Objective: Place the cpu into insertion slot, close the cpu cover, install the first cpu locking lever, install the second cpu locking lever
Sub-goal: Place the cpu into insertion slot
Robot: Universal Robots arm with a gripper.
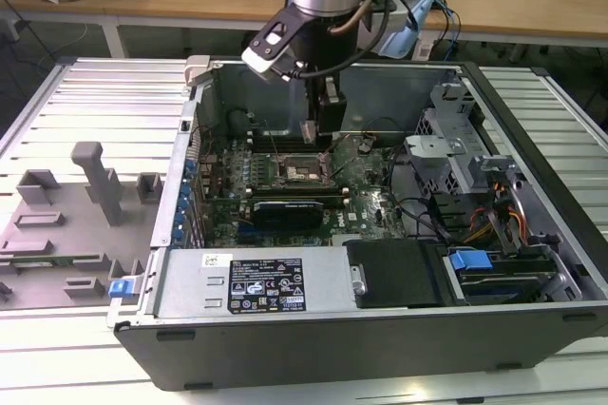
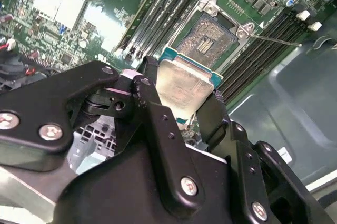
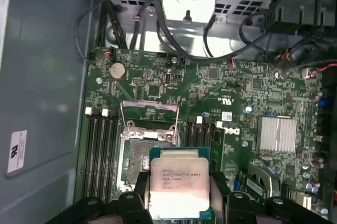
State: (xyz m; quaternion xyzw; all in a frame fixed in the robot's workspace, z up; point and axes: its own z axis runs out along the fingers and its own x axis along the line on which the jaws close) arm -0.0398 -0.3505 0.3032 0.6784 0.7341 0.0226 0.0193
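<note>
**A:** What is the claw doing?

**B:** The gripper (image 3: 179, 188) is clamped on the cpu (image 3: 179, 182). One black finger (image 2: 150, 90) presses on each of two opposite edges, with the silver lid facing the camera in both wrist views. In the exterior view the gripper (image 1: 318, 134) hangs in the upper middle of the frame, inside the open computer case (image 1: 285, 348).

**A:** And the chip is not seated?

**B:** I judge not. It hovers just beside and partly over the insertion slot (image 3: 136, 158), and the slot's dark contact field (image 2: 210, 40) lies bare beyond the chip's far edge. In the exterior view the insertion slot (image 1: 302, 170) sits centre frame, just below the claw.

**A:** What could go wrong from here?

**B:** Mostly alignment. The chip looks offset from the slot, so coming down skewed would let a corner ride on the metal rim or press into the contacts, which bend easily. It also looks tilted relative to the board in the second wrist view, so one edge could land first. I cannot tell whether its notches match the slot.

**A:** Is anything near it a risk?

**B:** The cpu cover (image 3: 149, 112) stands open at the slot's far side, and it could drop if nudged. A thin locking lever (image 2: 276, 40) juts out beside the slot, where a finger could catch it. The memory slots (image 3: 100, 148) flank the socket closely, so the fingers have little room to spread.
</note>
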